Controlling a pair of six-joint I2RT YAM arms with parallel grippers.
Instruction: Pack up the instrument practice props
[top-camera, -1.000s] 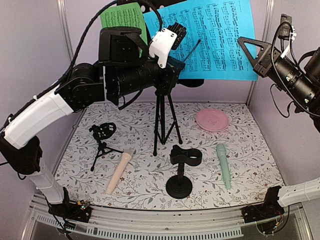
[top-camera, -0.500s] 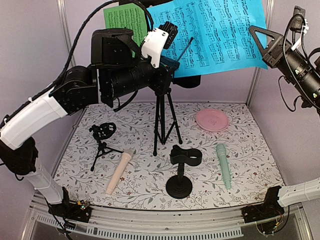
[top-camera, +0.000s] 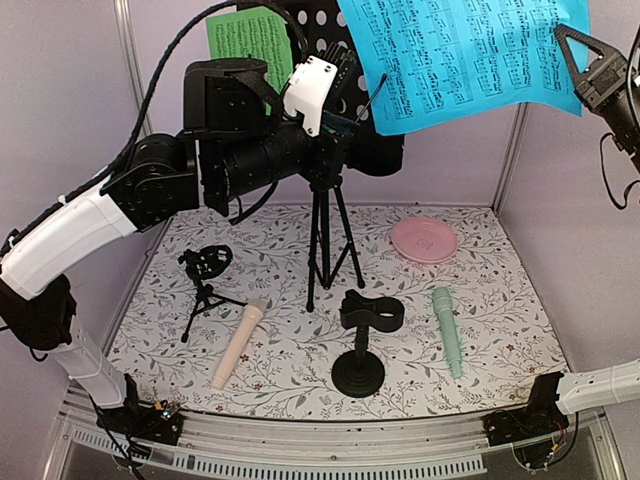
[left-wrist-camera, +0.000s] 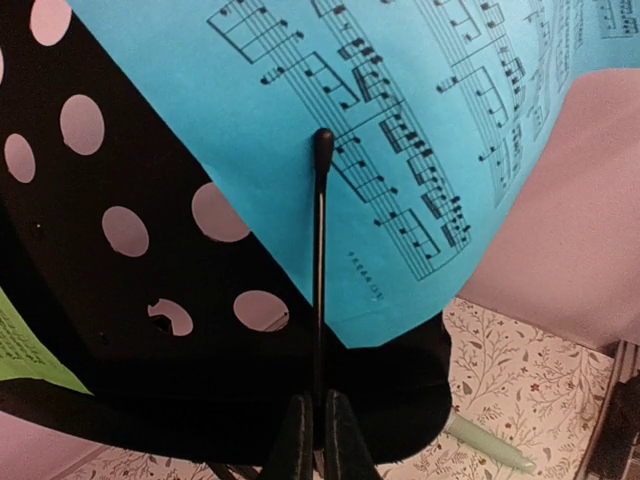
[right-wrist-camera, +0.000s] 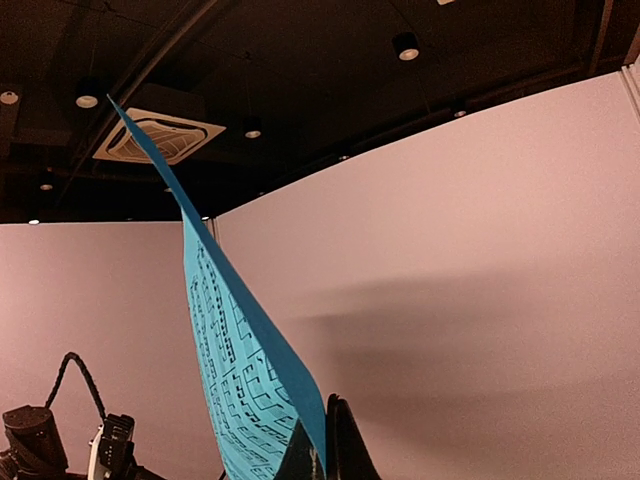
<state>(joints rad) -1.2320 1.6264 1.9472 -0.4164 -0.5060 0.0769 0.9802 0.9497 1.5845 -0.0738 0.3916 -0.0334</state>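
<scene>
left hand (left-wrist-camera: 313, 430): closed on the stand's (top-camera: 325, 235) thin clip wire (left-wrist-camera: 320, 260), pinching it low down (wrist cam shows the wire running straight up from the fingers to its knob tip)
right hand (right-wrist-camera: 320, 430): clamped on the right edge of the blue page (top-camera: 460, 55), way up at the top right of the overhead view
blue page: in the air, mostly right of the stand, long side running left-right and tilted. Only its lower left corner is near the stand
key relation: that corner sits behind the wire, between it and the perforated desk. Can't tell if it touches either. My guess is the page needs to go up and right, away from the left hand, to come clear
green page (top-camera: 248, 38): on the stand's left side, nearer the left arm
rest: beige mic (top-camera: 238, 345), mint mic (top-camera: 447, 330) and two holders (top-camera: 365, 335) on the worktop (top-camera: 500, 300), pink plate (top-camera: 424, 240) at back right
hard to see: blue page's top is cut off by the frame, right wrist cam only gets it edge-on, and no packing container is in view
</scene>
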